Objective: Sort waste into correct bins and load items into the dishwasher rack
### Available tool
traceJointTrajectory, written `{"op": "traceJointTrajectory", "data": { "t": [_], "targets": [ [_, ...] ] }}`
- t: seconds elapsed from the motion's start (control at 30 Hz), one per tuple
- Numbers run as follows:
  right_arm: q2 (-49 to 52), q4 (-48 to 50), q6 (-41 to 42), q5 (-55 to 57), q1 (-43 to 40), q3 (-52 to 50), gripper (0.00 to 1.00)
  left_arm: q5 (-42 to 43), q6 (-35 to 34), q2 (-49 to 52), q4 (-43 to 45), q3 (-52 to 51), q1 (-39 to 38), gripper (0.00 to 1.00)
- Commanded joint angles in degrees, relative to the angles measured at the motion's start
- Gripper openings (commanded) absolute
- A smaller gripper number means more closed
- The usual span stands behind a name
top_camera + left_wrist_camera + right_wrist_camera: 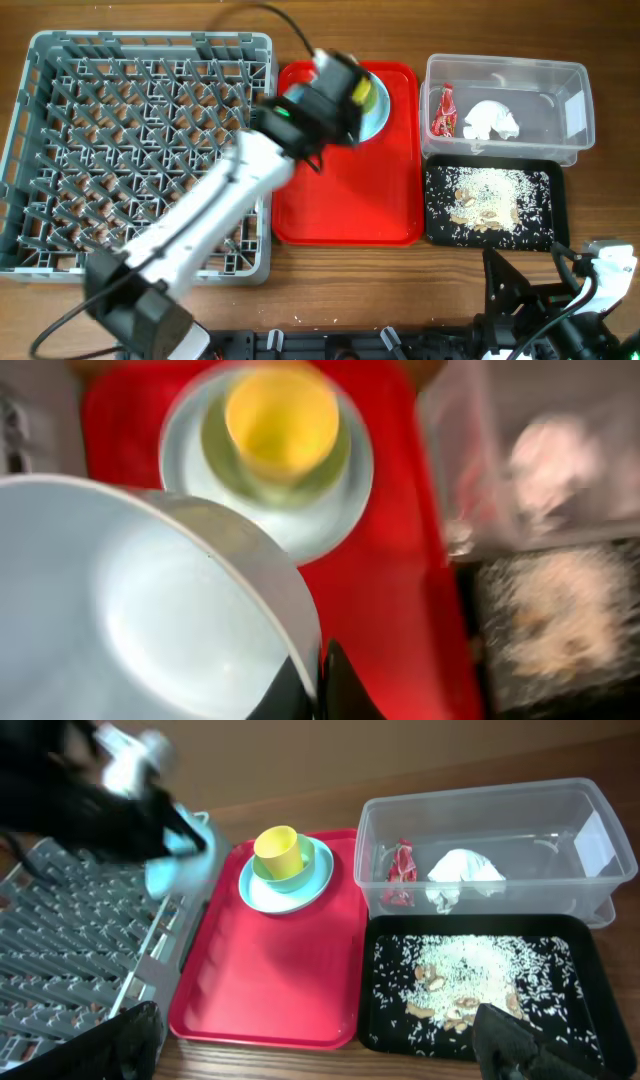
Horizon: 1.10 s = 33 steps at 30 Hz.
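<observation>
While waste [492, 120] sits binned, we pinch the bowl [130, 610] in our left gripper [320, 685], right gripper [318, 1030] spread wide; plate [270, 897] and cup [278, 852] await racking

The worktop [350, 290] is matt, grained wood. The dishwasher rack [100, 130] is dull grey moulded plastic. The red tray [350, 190] is smooth, glossy plastic, the tub [560, 75] clear and shiny. The napkin [492, 120] is crumpled paper. The black tray [556, 190] looks matt, the bowl [130, 610] smooth with a soft sheen.

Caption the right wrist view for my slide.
Left gripper grips the bowl; cup stands on the plate, red tray beneath.
</observation>
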Motion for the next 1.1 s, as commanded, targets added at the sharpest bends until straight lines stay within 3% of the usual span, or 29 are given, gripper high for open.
{"op": "traceJointTrajectory", "data": {
  "t": [0.0,0.03,0.17,0.23,0.37,0.47,0.67,0.73,0.77,0.8,1.07],
  "targets": [
    [-0.46,0.11,-1.05,-0.46,-0.09,-0.15,1.0,29.99,3.52,-0.66,3.82,2.38,14.97,0.04],
    [-0.46,0.11,-1.07,-0.46,-0.09,-0.15,1.0,39.52,3.48,-0.02,7.19,2.38,22.14,0.04],
    [-0.46,0.13,-1.05,-0.46,-0.09,-0.15,1.0,60.17,-1.18,5.2,16.04,2.38,36.09,0.04],
    [-0.46,0.11,-1.05,-0.46,-0.09,-0.15,1.0,62.64,-6.67,9.42,19.71,2.38,39.3,0.04],
    [-0.46,0.11,-1.03,-0.46,-0.09,-0.15,1.0,76.52,-11.85,19.63,29.29,2.38,43.32,0.04],
    [-0.46,0.11,-1.07,-0.46,-0.09,-0.15,1.0,80.76,-12.02,25.55,29.79,2.38,43.95,0.04],
    [-0.46,0.13,-1.07,-0.46,-0.09,-0.15,1.0,80.59,-11.58,28.11,28.68,2.32,46.99,0.04],
    [-0.46,0.13,-1.05,-0.46,-0.09,-0.15,1.0,79.19,-11.13,28.11,25.94,2.23,49.05,0.13],
    [-0.46,0.13,-1.05,-0.46,-0.09,-0.15,1.0,78.34,-11.13,28.11,24.74,2.23,49.79,0.5],
    [-0.46,0.13,-1.05,-0.46,-0.09,-0.15,1.0,77.53,-11.15,28.11,23.65,2.23,50.49,1.0],
    [-0.46,0.13,-1.03,-0.46,-0.09,-0.15,1.0,69.7,-11.26,23.78,19.54,2.23,55.08,1.0]
  ]
}}
